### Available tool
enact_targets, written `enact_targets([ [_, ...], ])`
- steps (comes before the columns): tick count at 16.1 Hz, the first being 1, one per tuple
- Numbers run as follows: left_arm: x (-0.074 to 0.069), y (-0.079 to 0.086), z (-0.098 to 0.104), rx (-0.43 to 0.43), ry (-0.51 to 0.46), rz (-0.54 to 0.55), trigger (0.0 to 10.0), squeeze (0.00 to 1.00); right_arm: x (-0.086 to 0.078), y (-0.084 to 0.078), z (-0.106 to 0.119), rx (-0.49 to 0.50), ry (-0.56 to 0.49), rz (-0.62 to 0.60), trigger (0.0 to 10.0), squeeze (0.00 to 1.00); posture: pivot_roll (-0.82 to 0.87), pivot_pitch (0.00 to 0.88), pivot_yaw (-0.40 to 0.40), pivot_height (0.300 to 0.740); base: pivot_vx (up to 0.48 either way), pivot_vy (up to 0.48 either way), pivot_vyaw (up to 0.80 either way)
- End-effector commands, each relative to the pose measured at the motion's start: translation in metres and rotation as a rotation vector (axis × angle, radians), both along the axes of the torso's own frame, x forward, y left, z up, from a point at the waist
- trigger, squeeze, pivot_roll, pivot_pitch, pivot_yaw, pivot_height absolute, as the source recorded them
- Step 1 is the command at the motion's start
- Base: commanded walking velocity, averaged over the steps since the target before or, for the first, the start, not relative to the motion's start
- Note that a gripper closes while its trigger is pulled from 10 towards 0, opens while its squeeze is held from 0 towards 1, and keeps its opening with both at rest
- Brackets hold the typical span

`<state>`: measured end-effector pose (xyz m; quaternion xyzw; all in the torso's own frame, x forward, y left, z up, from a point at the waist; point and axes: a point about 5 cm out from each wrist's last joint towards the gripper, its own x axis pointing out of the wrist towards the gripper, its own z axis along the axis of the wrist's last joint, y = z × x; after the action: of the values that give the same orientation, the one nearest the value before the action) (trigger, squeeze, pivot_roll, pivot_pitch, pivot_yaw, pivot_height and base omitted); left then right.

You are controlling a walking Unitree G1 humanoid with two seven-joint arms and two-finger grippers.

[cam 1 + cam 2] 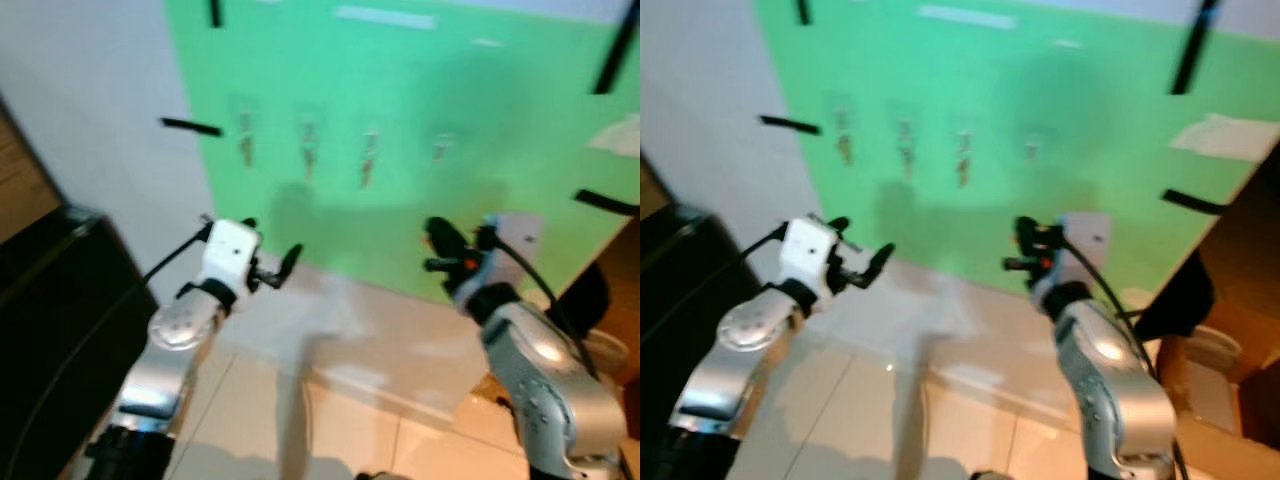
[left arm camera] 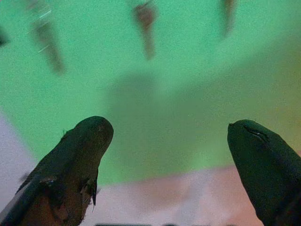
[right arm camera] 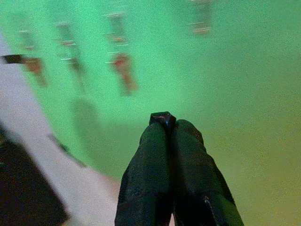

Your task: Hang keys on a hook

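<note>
I am looking at a bright green sheet fixed to a pale grey wall with strips of black tape, above a floor of glossy cream tiles. On the green sheet I count four small hooks in a row, the first three from the left with keys hanging from them and the fourth empty, all blurred, so I cannot make out single keys. Two silver arms are raised in front of the wall. The left gripper sits low and left of the row, its two black fingers spread apart and holding nothing, which the left wrist view confirms: the fingertips stand wide apart there with the green sheet between them and the three hanging shapes blurred above. The right gripper is below the fourth hook; in the right wrist view its fingers are pressed together, and a small dark tip shows at their end, though I cannot tell what it is. A dark cabinet stands at the near left, and a brown cardboard box at the far right.
</note>
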<state>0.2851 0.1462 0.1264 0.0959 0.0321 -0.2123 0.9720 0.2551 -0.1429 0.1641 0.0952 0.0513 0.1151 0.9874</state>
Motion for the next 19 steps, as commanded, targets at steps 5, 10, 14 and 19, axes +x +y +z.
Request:
enact_targets([
  [5, -0.002, -0.013, 0.019, 0.008, -0.038, -0.129, 10.0, 0.0, 0.01, 0.0, 0.019, 0.068, -0.039, 0.032, 10.0, 0.0, -0.05, 0.0, 0.016, 0.74, 0.0, 0.0, 0.0],
  [10, 0.001, -0.016, 0.021, 0.012, -0.025, -0.169, 10.0, 0.0, 0.025, -0.001, 0.03, 0.161, -0.067, 0.036, 10.0, 0.0, -0.05, 0.0, 0.024, 0.74, 0.0, 0.0, 0.0],
  [14, -0.014, -0.033, 0.025, 0.012, 0.021, -0.47, 10.0, 0.0, 0.041, -0.007, 0.04, 0.227, -0.083, 0.023, 10.0, 0.0, -0.03, 0.0, 0.011, 0.74, 0.0, 0.0, 0.0],
  [19, -0.015, -0.034, 0.03, -0.021, 0.034, -0.535, 10.0, 0.0, 0.053, -0.016, 0.043, 0.293, -0.101, -0.042, 10.0, 0.0, -0.03, 0.0, 0.015, 0.74, 0.0, 0.0, 0.0],
])
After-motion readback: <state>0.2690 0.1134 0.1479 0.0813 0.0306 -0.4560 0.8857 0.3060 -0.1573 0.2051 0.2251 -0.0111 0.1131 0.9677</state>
